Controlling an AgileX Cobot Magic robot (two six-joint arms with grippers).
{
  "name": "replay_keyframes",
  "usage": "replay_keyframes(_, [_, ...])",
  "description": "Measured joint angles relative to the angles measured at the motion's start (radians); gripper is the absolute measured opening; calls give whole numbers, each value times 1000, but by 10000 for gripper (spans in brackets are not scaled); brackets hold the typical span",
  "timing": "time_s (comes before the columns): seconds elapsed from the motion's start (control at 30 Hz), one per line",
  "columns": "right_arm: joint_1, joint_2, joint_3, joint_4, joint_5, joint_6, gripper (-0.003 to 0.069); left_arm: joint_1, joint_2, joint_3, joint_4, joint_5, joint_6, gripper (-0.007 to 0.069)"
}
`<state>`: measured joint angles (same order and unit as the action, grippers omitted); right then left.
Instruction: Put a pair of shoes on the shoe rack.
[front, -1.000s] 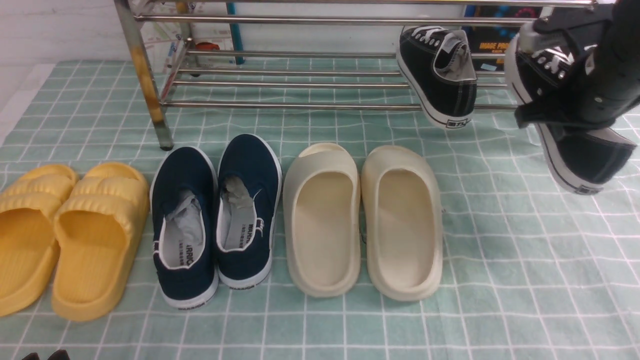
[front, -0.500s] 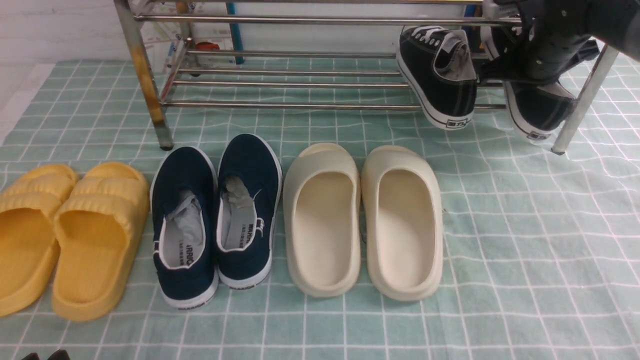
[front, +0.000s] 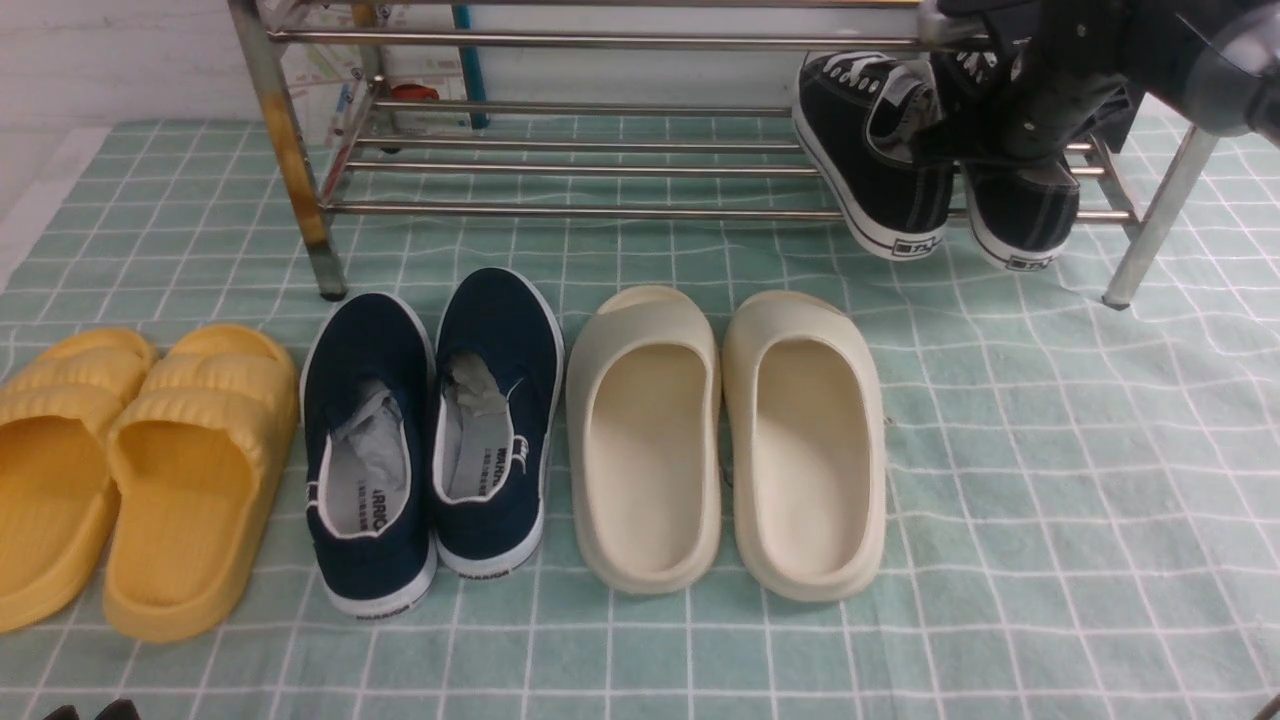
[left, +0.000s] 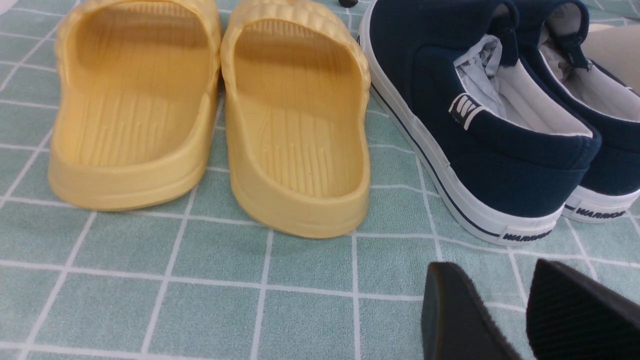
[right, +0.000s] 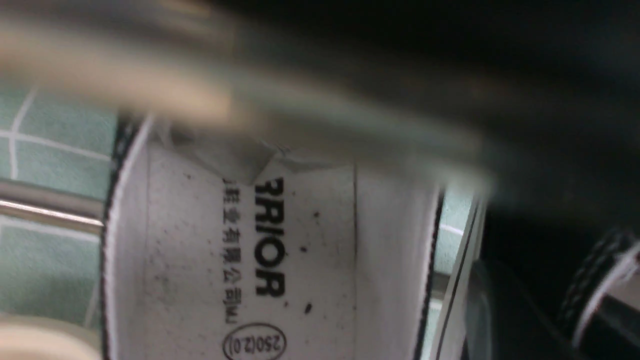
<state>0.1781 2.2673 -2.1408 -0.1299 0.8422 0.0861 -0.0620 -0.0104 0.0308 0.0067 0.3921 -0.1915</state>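
Two black canvas sneakers lie side by side at the right end of the shoe rack (front: 600, 210), on its lower bars, heels hanging over the front bar. The left sneaker (front: 890, 170) lies free. Over the opening of the right sneaker (front: 1020, 215) is my right gripper (front: 1030, 130), touching it; its jaws are hidden there and blurred in the right wrist view, where a printed grey insole (right: 280, 260) fills the middle. My left gripper (left: 492, 300) hangs open and empty low over the cloth, near the navy slip-ons (left: 480, 140).
Yellow slides (front: 130, 470), navy slip-ons (front: 430, 430) and cream slides (front: 730, 440) stand in a row on the green checked cloth (front: 1050, 500) before the rack. The rust-stained leg (front: 290, 160) stands at the left, a chrome leg (front: 1160, 225) at the right.
My right gripper carried the second sneaker from the air at the far right down onto the rack's lower bars, beside the first one. The left gripper stayed put.
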Motion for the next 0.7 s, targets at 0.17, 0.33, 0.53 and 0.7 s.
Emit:
replay_keyframes(0.17, [1, -17, -16, 20, 21, 8, 412, 0, 0, 0, 0, 0, 0, 238])
replay_keyframes(0.33, [1, -117, 11, 37, 160, 8, 519, 0, 0, 0, 0, 0, 0, 238])
replay_keyframes(0.53, [1, -374, 173, 130, 165, 8, 367, 0, 0, 0, 0, 0, 0, 238])
replay_keyframes(0.7, [1, -630, 380, 113, 77, -1, 93, 0, 0, 0, 0, 0, 0, 238])
